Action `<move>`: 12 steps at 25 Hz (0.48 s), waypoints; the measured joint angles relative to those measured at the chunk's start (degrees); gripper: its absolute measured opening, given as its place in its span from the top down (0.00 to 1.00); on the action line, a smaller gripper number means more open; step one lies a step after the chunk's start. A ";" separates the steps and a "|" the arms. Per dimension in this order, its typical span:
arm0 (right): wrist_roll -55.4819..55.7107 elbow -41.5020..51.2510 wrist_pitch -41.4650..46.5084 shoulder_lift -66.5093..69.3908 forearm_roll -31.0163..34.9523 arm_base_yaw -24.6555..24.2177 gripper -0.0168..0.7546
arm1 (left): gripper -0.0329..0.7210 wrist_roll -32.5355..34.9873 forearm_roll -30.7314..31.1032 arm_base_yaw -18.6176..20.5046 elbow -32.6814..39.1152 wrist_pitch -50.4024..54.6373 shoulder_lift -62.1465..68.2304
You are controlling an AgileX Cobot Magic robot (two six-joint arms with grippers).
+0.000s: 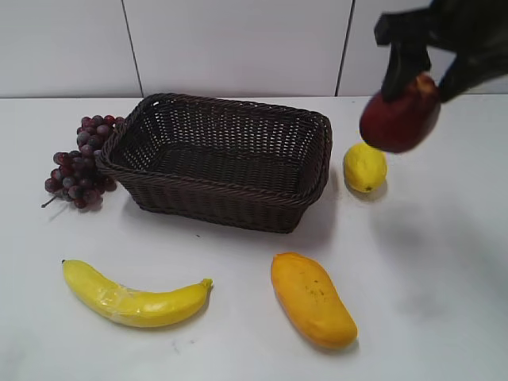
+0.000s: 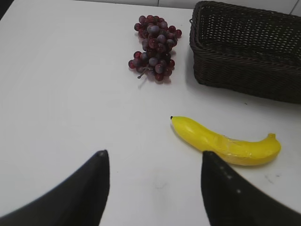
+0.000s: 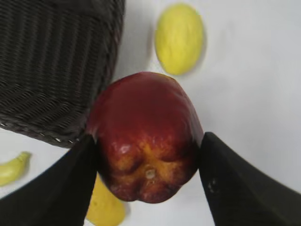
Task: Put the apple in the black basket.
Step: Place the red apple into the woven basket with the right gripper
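Note:
My right gripper (image 1: 413, 79) is shut on the dark red apple (image 1: 399, 117) and holds it in the air, to the right of the black basket (image 1: 218, 190) and above the lemon (image 1: 364, 167). In the right wrist view the apple (image 3: 146, 136) sits between the two fingers (image 3: 146, 141), with the basket's corner (image 3: 51, 70) to the left. The basket looks empty. My left gripper (image 2: 153, 157) is open and empty over bare table, with the basket (image 2: 249, 56) at its upper right.
A purple grape bunch (image 1: 79, 163) lies left of the basket. A banana (image 1: 131, 298) and a mango (image 1: 312, 299) lie in front of it. The lemon (image 3: 179, 38) lies right of the basket. A white wall stands behind.

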 joint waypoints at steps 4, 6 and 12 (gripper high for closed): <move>-0.91 -12.53 2.39 7.47 0.01 4.12 0.34 | 0.34 0.00 0.00 0.00 0.00 0.00 0.00; -1.15 -18.80 3.61 12.42 0.07 5.80 0.34 | 0.34 0.00 0.00 0.00 0.00 0.00 0.00; -4.25 -34.88 3.95 27.60 -0.04 11.03 0.35 | 0.34 0.00 0.00 0.00 0.00 0.00 0.00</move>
